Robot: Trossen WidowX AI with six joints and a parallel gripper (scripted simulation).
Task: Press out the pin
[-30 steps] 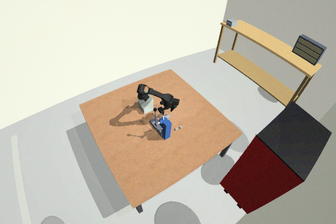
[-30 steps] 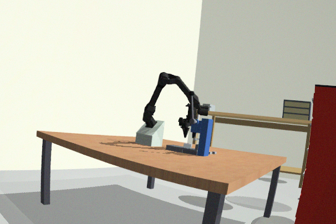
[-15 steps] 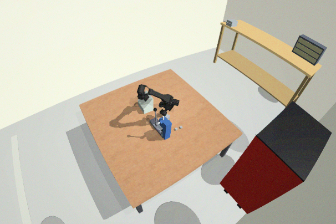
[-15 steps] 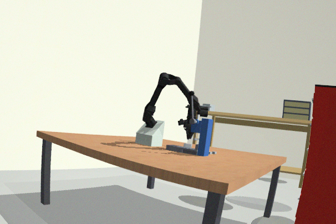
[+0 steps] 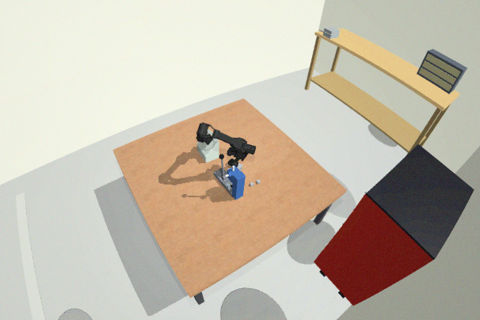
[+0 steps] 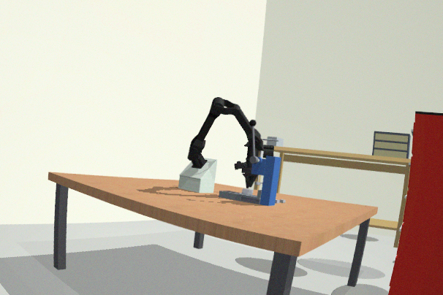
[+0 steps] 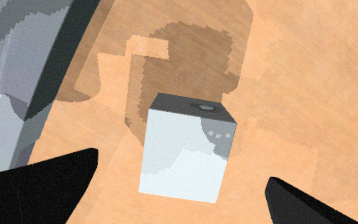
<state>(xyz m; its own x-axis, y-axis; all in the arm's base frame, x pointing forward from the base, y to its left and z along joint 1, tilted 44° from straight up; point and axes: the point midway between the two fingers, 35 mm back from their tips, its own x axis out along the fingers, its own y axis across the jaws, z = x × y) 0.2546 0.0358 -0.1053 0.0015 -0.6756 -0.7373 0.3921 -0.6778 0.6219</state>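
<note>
The pincer (image 5: 234,158) (image 6: 249,185) (image 7: 183,165) is spread about as wide as it goes and has hold of nothing; in the wrist view its two dark fingers stand left and right of the pale block (image 5: 239,167) (image 6: 247,190) (image 7: 182,155), with a gap on each side. The block sits on the wooden desk (image 5: 206,245) (image 6: 168,212) (image 7: 300,100), off the press bed and near the press (image 5: 238,184) (image 6: 270,180) (image 7: 30,55), whose grey base edge runs along the left of the wrist view. A dark face at the block's far side there carries a small round grey detail. The lever (image 5: 222,167) (image 6: 254,142), topped by a black knob (image 5: 222,157) (image 6: 253,123), stands roughly upright. In the top view, two small grey pieces (image 5: 251,184) (image 6: 282,201) lie to the right of the blue column. The black arm (image 5: 227,139) (image 6: 206,125) arches over from its pale pedestal (image 5: 209,153) (image 6: 206,184), to the left on the desk's far side. Whether the punch is touching anything, I cannot tell.
</note>
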